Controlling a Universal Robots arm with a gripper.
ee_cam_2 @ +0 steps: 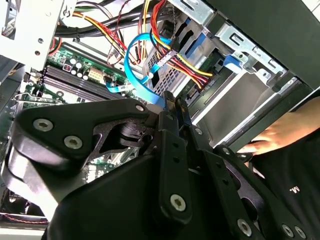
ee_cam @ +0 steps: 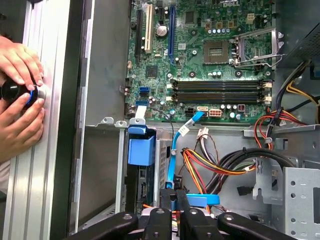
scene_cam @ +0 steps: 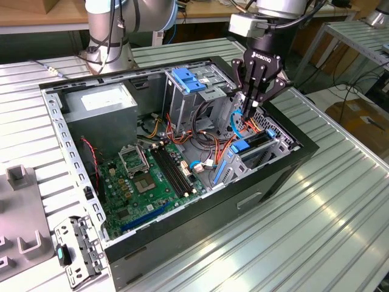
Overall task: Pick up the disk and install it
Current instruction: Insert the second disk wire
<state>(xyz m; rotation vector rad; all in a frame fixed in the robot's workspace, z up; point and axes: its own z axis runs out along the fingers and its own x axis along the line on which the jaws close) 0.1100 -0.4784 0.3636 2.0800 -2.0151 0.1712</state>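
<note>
- Claw [scene_cam: 251,109] hangs over the computer case [scene_cam: 61,115], on the exterior view's right side, and points down into the metal cage [scene_cam: 273,143] there.
- Claw fingers [ee_cam: 170,197] are very close together in both wrist views. I cannot tell if something thin is pinched between them.
- A flat blue cable [ee_cam: 175,145] runs right down by the fingertips.
- The disk [scene_cam: 255,141] seems to stand on its edge in a slot of that cage, just under the claw. It is dark, with blue plastic on its side. I cannot tell if it is pushed all the way in.
- I think the disk is heavy for its size. It is hard and stiff and will not bend.
- Its metal faces look smooth, so they could slip in a loose grip.
- It is easy to hurt inside, so no bumping and no dropping.
- The best places to hold look like the two long sides with the blue rails, or the thick outer edge. The bare board side and the plug end are bad spots.
- Red, yellow and orange wires [ee_cam_2: 180,55] crowd the slot and could get caught.
- A person's hands [ee_cam: 20,95] rest on a knob on the table edge, outside the case.
</note>
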